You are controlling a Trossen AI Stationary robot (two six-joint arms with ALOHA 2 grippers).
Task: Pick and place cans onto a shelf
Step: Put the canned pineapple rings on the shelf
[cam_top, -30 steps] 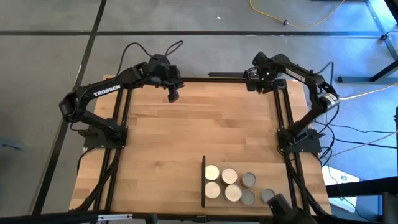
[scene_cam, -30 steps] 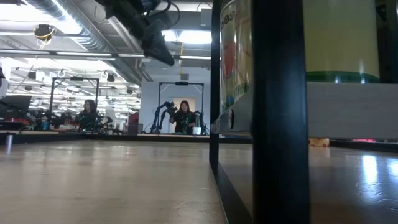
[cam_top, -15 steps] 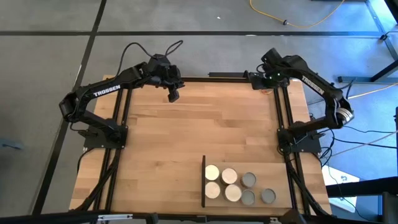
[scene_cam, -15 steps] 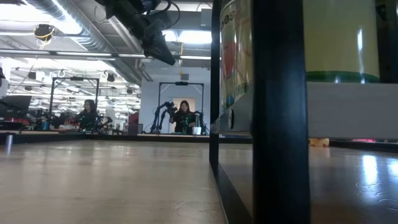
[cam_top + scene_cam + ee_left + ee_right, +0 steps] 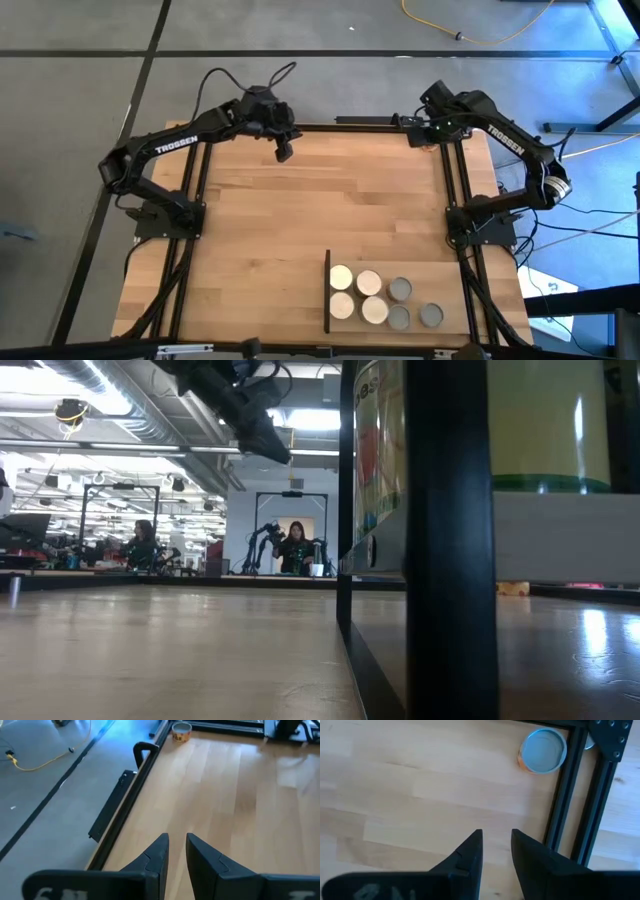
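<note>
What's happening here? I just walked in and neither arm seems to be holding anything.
Right, nothing is held. The left gripper hovers over the table's far edge and the right gripper sits at the far right corner, both with fingers slightly apart and empty. Six cans sit grouped on the shelf at the near right: four pale-topped, two grey-topped. A seventh grey-topped can stands a little apart to their right.

Seven short cans [image 5: 371, 297] upright near the surface's front right corner, four cream-topped [image 5: 342, 277] on the light-wood shelf [image 5: 352, 325] beside its black upright edge [image 5: 327, 290], three grey-topped [image 5: 400, 289] alongside
</note>
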